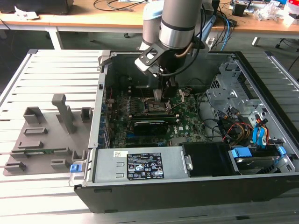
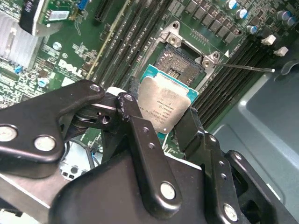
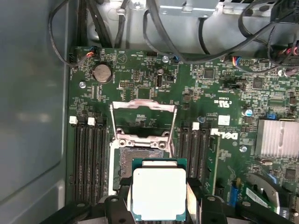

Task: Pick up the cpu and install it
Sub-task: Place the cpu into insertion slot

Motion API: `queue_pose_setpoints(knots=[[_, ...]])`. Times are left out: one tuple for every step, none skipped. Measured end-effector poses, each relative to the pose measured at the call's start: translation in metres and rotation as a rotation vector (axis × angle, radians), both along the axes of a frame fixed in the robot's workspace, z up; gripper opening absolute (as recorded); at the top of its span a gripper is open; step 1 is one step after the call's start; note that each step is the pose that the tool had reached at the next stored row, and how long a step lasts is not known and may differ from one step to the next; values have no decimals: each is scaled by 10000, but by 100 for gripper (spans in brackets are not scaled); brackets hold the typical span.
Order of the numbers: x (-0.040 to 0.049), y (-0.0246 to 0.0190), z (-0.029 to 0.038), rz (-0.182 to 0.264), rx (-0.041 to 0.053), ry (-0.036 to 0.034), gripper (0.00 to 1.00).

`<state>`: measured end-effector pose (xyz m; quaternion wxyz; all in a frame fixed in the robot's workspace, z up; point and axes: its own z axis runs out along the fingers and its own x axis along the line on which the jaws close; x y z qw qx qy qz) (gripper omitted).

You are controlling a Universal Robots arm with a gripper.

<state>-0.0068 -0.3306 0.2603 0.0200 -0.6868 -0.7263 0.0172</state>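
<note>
cpu (image 2: 166, 105) gripped by two opposite edges in the part-open gripper (image 2: 160, 116), held over the open socket (image 3: 136, 161), latch frame (image 3: 143, 116) raised, memory slots (image 3: 88, 158) flanking both sides, case wall (image 3: 32, 116) nearby

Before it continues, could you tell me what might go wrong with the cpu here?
The gripper holds the cpu by its edges alone; a slip could drop it onto the open socket. In the first wrist view the cpu overlaps just the socket's edge, so lowering now might seat it crooked.
</note>
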Motion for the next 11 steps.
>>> queue_pose_setpoints(knots=[[-9, 25, -20, 1, -29, 1, 55], [-18, 29, -28, 1, -30, 0, 55], [-33, 35, -39, 1, -30, 0, 55], [-67, 45, -56, -1, -31, 0, 55], [-114, 59, -76, 0, -29, 0, 55], [-143, 72, -87, 0, -31, 1, 55], [-162, 80, -95, 0, -30, 0, 55], [-183, 89, -107, -1, -28, 0, 55], [-185, 91, -122, 1, -31, 0, 55], [-186, 92, -173, 0, -30, 0, 55], [-186, 92, -189, 0, -30, 0, 55]])
